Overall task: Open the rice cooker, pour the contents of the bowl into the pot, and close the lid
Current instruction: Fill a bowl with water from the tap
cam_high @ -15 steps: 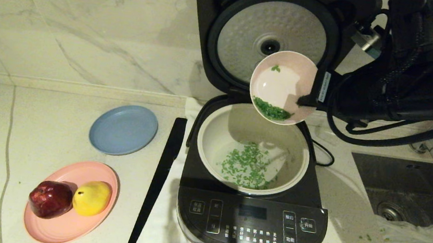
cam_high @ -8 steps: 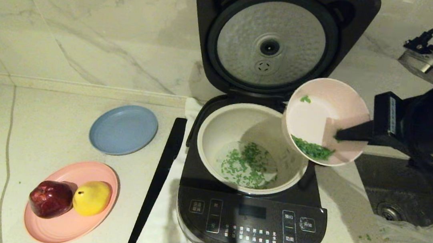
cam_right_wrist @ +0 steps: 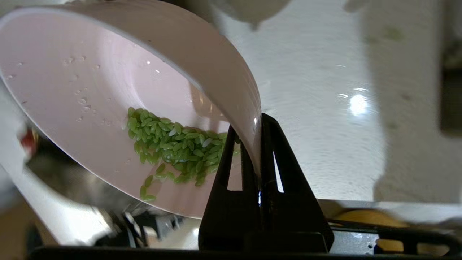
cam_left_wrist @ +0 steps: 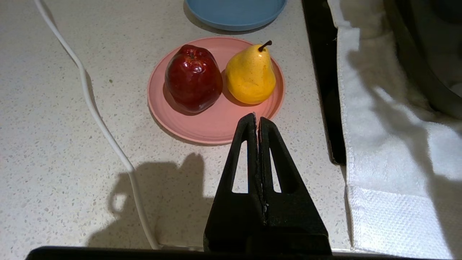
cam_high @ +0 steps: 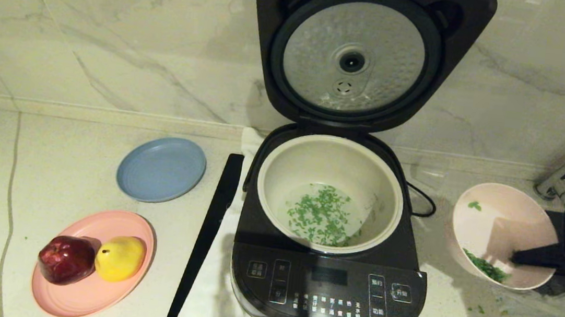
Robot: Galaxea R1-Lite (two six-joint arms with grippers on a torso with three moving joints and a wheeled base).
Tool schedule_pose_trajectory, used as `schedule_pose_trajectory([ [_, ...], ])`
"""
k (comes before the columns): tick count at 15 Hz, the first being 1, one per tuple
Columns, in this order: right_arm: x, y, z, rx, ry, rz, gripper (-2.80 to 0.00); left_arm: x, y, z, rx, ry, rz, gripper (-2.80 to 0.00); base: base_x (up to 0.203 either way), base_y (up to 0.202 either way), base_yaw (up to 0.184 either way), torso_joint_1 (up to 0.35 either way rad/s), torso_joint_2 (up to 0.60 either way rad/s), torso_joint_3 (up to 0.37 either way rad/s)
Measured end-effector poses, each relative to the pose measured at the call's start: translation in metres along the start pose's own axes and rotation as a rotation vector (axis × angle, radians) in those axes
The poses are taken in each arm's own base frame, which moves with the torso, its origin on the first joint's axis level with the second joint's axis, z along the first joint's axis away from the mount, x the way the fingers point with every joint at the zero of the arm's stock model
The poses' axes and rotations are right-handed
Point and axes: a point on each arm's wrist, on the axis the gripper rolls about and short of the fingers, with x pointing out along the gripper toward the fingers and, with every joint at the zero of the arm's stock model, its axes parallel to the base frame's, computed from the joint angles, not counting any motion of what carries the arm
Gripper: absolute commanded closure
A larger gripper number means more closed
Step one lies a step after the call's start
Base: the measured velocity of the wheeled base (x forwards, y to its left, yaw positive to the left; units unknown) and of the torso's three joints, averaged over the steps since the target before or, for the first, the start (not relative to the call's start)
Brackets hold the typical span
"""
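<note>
We see the bowl (cam_high: 503, 234) tilted, w/ leftover green contents (cam_high: 486, 266) inside, held just right of the rice cooker (cam_high: 328, 268) near the counter's (cam_high: 66, 167) sink-side edge. Right gripper (cam_right_wrist: 257, 144) jaws clamped on its rim. Lid (cam_high: 364, 51) stands upright; pot (cam_high: 281, 174) holds green bits in water. Left gripper (cam_left_wrist: 257, 122) jaws together, above counter beside pink plate (cam_left_wrist: 213, 126).
</note>
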Motion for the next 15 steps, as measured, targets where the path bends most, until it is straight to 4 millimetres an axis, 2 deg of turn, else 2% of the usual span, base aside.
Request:
schedule_pose_trajectory([
  [6,0.000,-0.109,0.013,0.303,-0.085,-0.083,0.00,0.000,0.000,0.000,0.000,0.000,0.000,0.00,0.000,0.000,0.000,0.000,0.00,0.000],
  [10,-0.007,-0.195,0.019,0.502,-0.124,-0.113,0.00,0.000,0.000,0.000,0.000,0.000,0.000,0.00,0.000,0.000,0.000,0.000,0.00,0.000],
  [15,-0.013,-0.297,0.015,0.692,-0.146,-0.117,0.00,0.000,0.000,0.000,0.000,0.000,0.000,0.00,0.000,0.000,0.000,0.000,0.00,0.000],
])
